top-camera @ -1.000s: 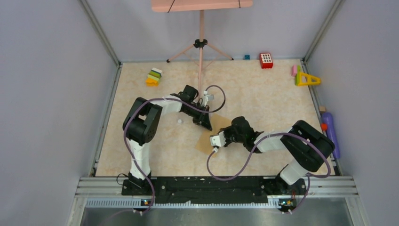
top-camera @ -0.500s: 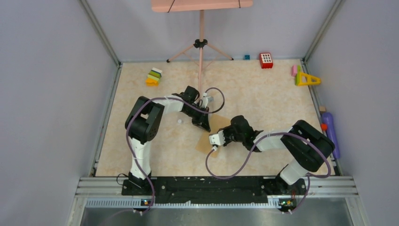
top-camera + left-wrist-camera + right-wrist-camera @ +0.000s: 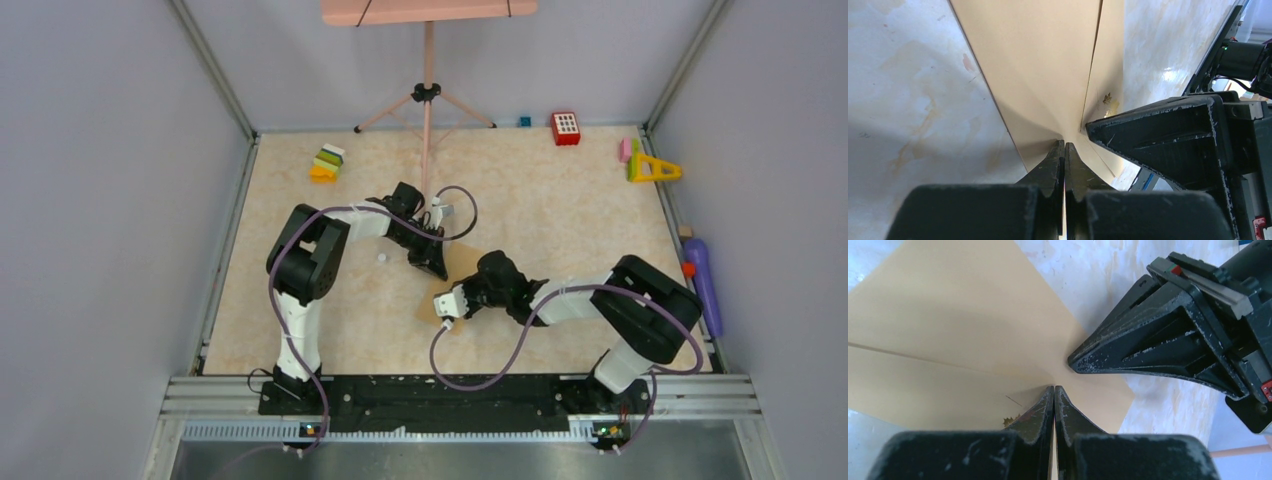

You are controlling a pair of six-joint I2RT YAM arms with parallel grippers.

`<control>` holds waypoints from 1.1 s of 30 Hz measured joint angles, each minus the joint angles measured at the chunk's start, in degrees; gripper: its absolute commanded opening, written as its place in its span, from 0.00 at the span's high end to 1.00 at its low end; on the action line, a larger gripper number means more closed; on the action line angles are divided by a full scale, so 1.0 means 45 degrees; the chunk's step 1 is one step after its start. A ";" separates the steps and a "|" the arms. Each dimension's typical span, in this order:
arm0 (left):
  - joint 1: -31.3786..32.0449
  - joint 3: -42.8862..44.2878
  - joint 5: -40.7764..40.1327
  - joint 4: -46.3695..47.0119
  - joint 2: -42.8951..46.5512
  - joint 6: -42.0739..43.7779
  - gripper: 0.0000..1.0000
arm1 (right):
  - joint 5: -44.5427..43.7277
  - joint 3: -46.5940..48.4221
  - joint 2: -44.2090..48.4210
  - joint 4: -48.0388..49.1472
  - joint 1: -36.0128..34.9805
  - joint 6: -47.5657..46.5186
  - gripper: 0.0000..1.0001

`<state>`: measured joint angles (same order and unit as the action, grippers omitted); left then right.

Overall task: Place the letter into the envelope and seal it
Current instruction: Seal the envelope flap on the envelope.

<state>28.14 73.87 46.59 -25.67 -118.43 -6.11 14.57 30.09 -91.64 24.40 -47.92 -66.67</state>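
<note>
The envelope [image 3: 460,260] lies flat, long axis running far-to-near, both arms' closed jaws pressing on it.

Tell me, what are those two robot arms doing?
Both arms are working on the brown envelope lying flat on the table. The left gripper and the right gripper are both shut, their tips close together and pressed to its face. No letter is in sight, so it may already be inside.

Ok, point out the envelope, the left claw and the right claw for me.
envelope [image 3: 948,315], right wrist view, bare brown face above the crease.
left claw [image 3: 1064,146], left wrist view, between its shut fingertips.
right claw [image 3: 1054,389], right wrist view, between its shut fingertips.
</note>
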 measured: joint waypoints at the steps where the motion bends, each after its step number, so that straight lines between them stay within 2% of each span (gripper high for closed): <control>1: 0.0000 0.0000 0.0000 0.0000 0.0000 0.0000 1.00 | -0.0005 0.0029 -0.0034 0.0010 -0.0058 0.0029 1.00; 22: 0.0000 0.0000 -0.0005 0.0000 0.0000 0.0000 1.00 | -0.0005 0.0112 -0.0170 0.0053 -0.0243 0.0053 1.00; 33: 0.0000 0.0005 -0.0019 0.0000 0.0000 0.0000 1.00 | 0.0437 0.0175 0.0180 -0.0743 -0.0243 0.0044 1.00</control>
<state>28.14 73.89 46.50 -25.67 -118.43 -6.11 16.53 30.87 -90.83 21.06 -49.01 -66.48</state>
